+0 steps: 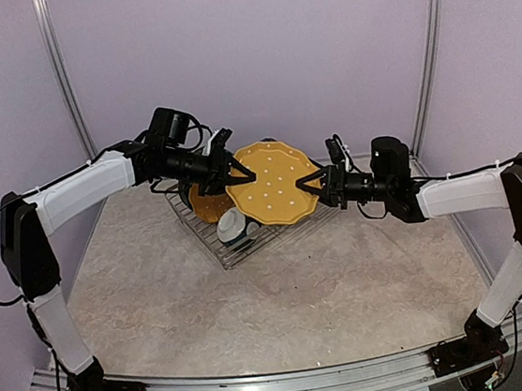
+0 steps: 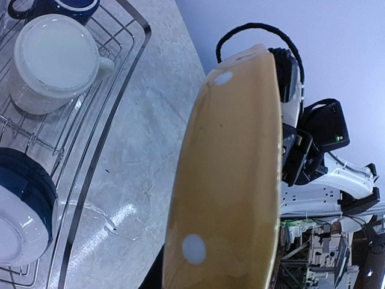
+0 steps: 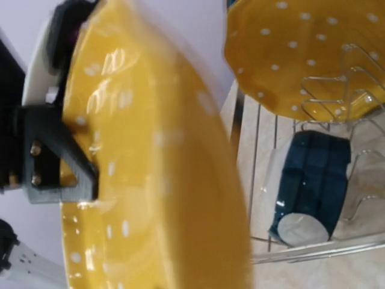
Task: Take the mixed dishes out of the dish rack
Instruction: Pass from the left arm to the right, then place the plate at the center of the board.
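My left claw (image 1: 232, 168) was pressed together on the left rim of the big yellow plate (image 1: 274, 185), pinching it. From my left wrist the plate (image 2: 231, 180) showed nearly edge-on, its tan underside with two white dots filling the middle of the view.

My right claw (image 1: 313, 185) sat at the opposite, right rim. From that wrist the plate (image 3: 156, 168) ran blurred and close across the view. One black finger (image 3: 60, 168) lay against its dotted face and the other was hidden behind it, so I could not tell whether that claw had bitten down or only straddled the rim.

The plate hung between my two claws, tilted with its dotted face up, above the right part of the rack (image 1: 266, 240).

The rack stood on the counter (image 1: 257, 328), toward the far edge and a little left of the middle. In it a second yellow plate (image 1: 205, 205) stood upright in the dividers at the left, just beside my left claw; my right wrist saw it too (image 3: 301, 54).

A cream mug (image 1: 232, 227) sat in the rack, and from my left wrist it lay with its handle toward the rack's wire rim (image 2: 54, 63). A navy mug (image 2: 60, 5) showed just past it at the top edge of that view, and a dark bowl (image 2: 27, 192) with a white inside lay in the lower left of the view.
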`<state>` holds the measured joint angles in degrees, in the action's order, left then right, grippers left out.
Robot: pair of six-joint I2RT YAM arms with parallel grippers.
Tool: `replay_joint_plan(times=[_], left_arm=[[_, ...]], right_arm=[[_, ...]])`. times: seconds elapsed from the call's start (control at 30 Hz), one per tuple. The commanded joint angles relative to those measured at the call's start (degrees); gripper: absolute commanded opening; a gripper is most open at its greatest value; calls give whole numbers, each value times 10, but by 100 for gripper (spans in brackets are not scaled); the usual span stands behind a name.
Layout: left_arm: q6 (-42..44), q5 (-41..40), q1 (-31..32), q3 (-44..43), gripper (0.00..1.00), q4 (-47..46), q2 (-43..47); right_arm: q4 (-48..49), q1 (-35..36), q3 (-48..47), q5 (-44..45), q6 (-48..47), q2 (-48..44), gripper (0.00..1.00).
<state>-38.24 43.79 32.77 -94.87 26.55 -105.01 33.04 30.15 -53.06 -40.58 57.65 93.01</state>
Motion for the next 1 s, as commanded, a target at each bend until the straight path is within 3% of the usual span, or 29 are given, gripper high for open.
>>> replay_joint_plan(times=[0.0, 0.07, 0.23, 0.37, 0.6, 0.8, 0.97], left_arm=[[0, 67, 1, -35, 6, -47, 11], [2, 51, -1, -32, 20, -40, 12], [-1, 31, -16, -14, 61, -40, 27], [10, 20, -33, 1, 84, -39, 49], [28, -8, -56, 18, 94, -18, 84], [29, -26, -76, 36, 97, -13, 110], [29, -40, -88, 44, 98, -11, 125]], right_arm=[[75, -2, 30, -9, 34, 9, 13], [85, -9, 35, -9, 38, 8, 1], [124, -28, 66, -5, 63, -13, 0], [116, -52, 86, -12, 61, -28, 0], [63, -133, 160, -8, 39, -113, 0], [-72, -247, 221, 19, -17, -224, 0], [-93, -355, 283, 8, -16, -263, 0]])
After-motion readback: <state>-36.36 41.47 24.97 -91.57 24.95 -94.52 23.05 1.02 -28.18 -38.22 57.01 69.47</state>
